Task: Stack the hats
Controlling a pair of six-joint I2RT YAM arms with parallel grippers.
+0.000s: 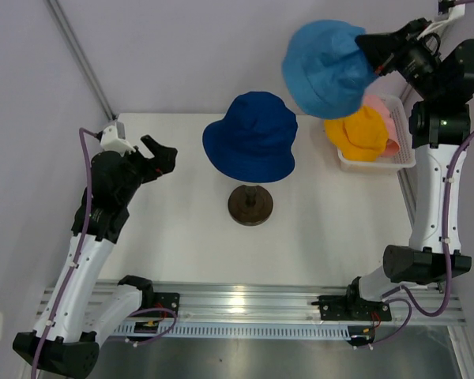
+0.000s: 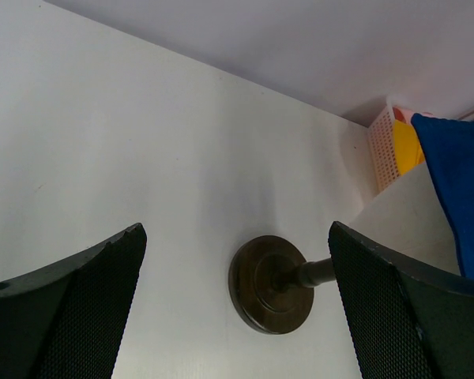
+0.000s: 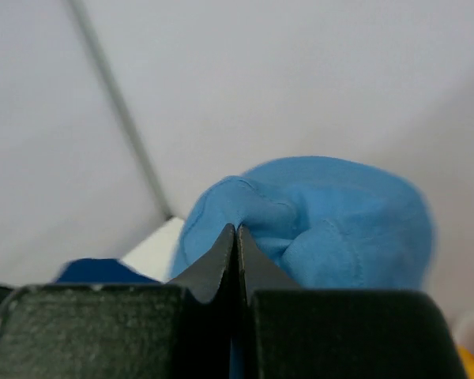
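The soft dark blue fabric bucket hat [image 1: 250, 136] already sits on the stand with the dark round base [image 1: 250, 204], and the light blue bucket hat [image 1: 328, 67] hangs in the air up and to the right of it, pinched at its fabric by the clenched right gripper [image 1: 369, 47]. The yellow-orange hat [image 1: 357, 132] and the pink hat [image 1: 387, 120] lie in the white mesh basket [image 1: 379, 163] right of the stand, so by my reckoning one hat is placed, one is on its way and two remain. The left gripper [image 1: 159, 154] waits left of the stand, jaws spread wide and holding nothing.

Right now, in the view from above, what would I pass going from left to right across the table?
The open black left pincer → the dark blue fabric bucket hat on its stand → the light blue fabric bucket hat pinched in the shut right pincer → the yellow-orange fabric hat in the white plastic mesh basket.
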